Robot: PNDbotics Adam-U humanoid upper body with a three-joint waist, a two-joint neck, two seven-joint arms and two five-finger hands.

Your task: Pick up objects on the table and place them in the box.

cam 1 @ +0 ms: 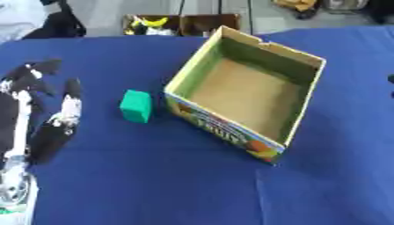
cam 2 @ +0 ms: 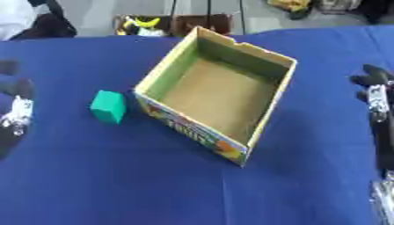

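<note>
Small green foam-like cube [cam 1: 136, 105] left of centre on the blue tablecloth [cam 1: 154, 176], just beside the left wall of the open cardboard box [cam 1: 308, 94] with printed fruit sides, not touching any hand; box interior bare, brown; left hand [cam 1: 48, 116] at the left edge, fingers half-curled, holding nothing, near the cube but apart; right hand [cam 2: 375, 94] at the right edge, fingers relaxed upward, empty, well apart from the box.

Both head eyes look steeply down — sharing the box [cam 1: 245, 94].
</note>
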